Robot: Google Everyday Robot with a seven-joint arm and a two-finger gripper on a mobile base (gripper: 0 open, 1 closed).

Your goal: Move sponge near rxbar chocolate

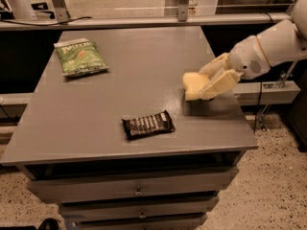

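Note:
The pale yellow sponge (193,85) is held in my gripper (207,82), whose cream fingers (218,83) are shut on it. It hangs just above the right side of the grey table (96,123), with its shadow on the top below it. The rxbar chocolate (147,124), a dark wrapper with white lettering, lies flat near the table's front edge, to the left of the sponge and nearer the front. My white arm (268,49) reaches in from the right.
A green snack bag (79,57) lies at the table's back left. Drawers (136,190) sit under the tabletop. A metal rail (144,22) runs behind the table. Speckled floor shows at right.

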